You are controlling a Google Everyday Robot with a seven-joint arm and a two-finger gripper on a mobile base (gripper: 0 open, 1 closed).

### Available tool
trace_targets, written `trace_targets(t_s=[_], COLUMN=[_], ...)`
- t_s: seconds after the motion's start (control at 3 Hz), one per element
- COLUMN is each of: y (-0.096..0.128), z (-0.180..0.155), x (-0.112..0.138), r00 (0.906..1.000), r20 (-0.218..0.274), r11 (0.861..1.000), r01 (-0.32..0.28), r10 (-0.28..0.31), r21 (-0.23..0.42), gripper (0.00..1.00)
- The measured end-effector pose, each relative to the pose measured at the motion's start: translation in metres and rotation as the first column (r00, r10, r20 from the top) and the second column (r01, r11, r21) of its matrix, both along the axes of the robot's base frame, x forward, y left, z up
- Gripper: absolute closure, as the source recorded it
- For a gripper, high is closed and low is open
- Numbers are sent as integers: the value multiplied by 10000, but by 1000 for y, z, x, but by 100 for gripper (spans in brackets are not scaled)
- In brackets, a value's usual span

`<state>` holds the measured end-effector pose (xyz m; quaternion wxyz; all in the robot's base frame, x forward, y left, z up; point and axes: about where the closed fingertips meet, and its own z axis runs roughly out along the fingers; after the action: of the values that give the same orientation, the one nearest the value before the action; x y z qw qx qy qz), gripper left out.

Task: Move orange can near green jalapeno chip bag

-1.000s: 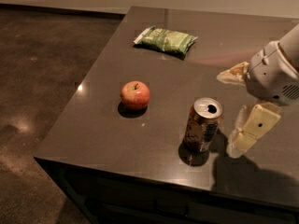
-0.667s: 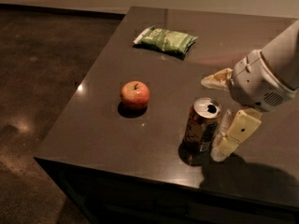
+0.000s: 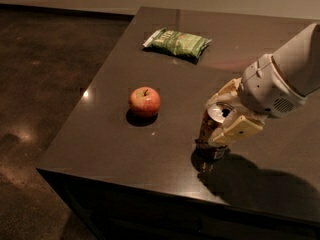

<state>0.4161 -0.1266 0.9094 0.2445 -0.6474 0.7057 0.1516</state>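
Now the pincer (image 3: pixel 210 123) has come in from the right and down around the can (image 3: pixel 207 133). A second ago it hung off to the can's right with both fingers clear of it. Its fingers stand spread to straddle the can, one behind the silver top and one across the near side. Whether the pads already press the metal, I cannot tell. The can itself has not shifted: it stands upright near the front edge of the worktop (image 3: pixel 100 144), to the right of the apple (image 3: pixel 144 101). It is well apart from the bag (image 3: pixel 176 43), which lies flat toward the far side.

For the task this means, I judge, that the approach is done and the grasp is the step in hand. The carry toward the bag is all yet to come. The path there runs up and left, and the apple lies off to its left side.

Counted: one can, one bag, one apple and one pincer, all on or over one worktop.
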Motion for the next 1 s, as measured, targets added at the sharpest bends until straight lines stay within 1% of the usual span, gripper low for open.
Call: trace_targets(t_s=[0.33,0.67,1.0], y=[7,34,50], z=[18,45,55], x=[11,49,80], r00=[9998,9989,9981], r20=[215,453,609], r11=[10000,9998,9995], r01=[-58,-88,82], r10=[58,81,-100], r21=[19,150,294], gripper=[70,99,100])
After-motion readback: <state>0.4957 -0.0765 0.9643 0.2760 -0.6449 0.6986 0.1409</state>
